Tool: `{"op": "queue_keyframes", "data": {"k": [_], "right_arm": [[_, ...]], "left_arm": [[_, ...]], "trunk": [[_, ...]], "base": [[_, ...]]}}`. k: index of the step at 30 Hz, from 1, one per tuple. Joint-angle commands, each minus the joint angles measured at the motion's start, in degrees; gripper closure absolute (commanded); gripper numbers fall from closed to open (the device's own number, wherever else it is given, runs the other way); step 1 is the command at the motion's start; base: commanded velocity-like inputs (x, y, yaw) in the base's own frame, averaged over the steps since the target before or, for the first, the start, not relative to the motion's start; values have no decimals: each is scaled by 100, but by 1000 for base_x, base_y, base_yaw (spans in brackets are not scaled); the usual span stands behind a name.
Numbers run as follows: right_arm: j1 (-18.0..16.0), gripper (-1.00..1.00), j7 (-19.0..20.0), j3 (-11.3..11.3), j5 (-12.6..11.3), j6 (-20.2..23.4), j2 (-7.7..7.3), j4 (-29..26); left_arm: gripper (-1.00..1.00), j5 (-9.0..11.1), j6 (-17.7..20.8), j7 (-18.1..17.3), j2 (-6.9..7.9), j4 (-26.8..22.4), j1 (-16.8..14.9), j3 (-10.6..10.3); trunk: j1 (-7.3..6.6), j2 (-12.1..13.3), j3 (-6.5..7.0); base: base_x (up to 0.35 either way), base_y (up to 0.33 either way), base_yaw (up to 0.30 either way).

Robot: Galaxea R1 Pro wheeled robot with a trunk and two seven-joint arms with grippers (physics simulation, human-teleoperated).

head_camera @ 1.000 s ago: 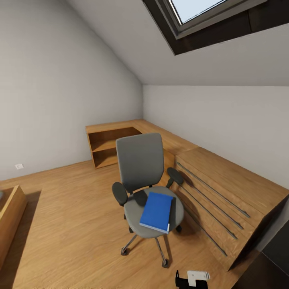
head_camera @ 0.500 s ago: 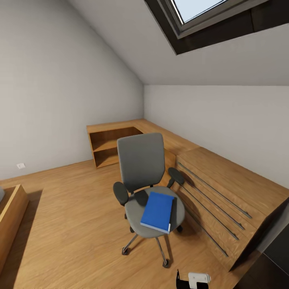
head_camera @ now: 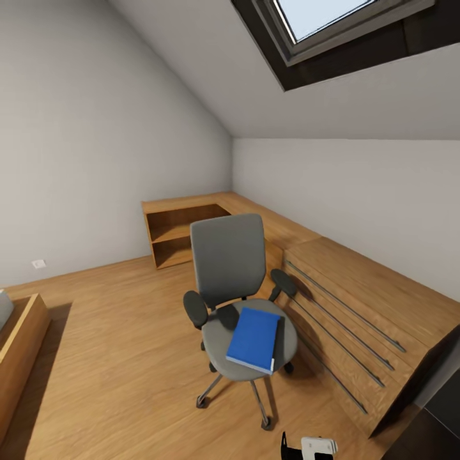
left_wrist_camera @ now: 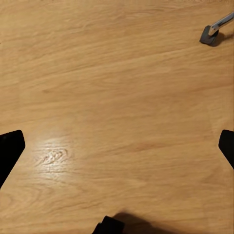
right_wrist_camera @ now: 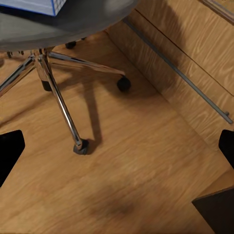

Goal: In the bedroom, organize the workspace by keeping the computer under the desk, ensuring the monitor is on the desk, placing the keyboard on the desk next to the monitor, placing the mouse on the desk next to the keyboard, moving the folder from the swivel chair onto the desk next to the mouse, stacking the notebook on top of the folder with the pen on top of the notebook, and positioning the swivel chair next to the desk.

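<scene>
No brand, label or writing is legible on any surface. The right gripper (right_wrist_camera: 117, 146) is hanging low over the wooden plank floor (right_wrist_camera: 146, 175), its dark fingertips (right_wrist_camera: 9, 146) spread wide at the frame edges and gripping nothing. The left gripper (left_wrist_camera: 117, 146) is likewise hanging splayed and empty above the floor. The bright blue flat folder (head_camera: 253, 339) is lying on the seat of the grey upholstered swivel chair (head_camera: 230, 268), which is standing beside the low light-wood cabinet (head_camera: 358, 300).
</scene>
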Motion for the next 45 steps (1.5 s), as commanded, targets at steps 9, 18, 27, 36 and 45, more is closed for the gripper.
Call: {"op": "queue_keyframes", "data": {"k": [9,18,27,36,45], "right_arm": [[-8,-100,-20,55,-52,-79,0,74],[-8,-100,-12,59,-53,-84,0,86],[60,-100,1,147,-36,-172,-71,247],[58,-100,-11,104,-30,-108,-114,120],[58,-100,7,95,-36,-129,-132,124]], "left_arm": [[-100,61,-40,35,5,11,-5,-67],[-100,54,-40,35,1,52,-5,-72],[-100,196,-329,-116,-60,211,-6,-231],[-100,-45,-617,56,-188,-79,-5,-58],[-100,-57,-905,49,-214,19,-5,-69]], "trunk": [[0,-3,50],[0,-3,57],[0,-3,57],[0,-3,57],[0,-3,43]], "base": [[0,0,55],[0,0,8],[0,0,0],[0,0,0],[0,0,182]]}}
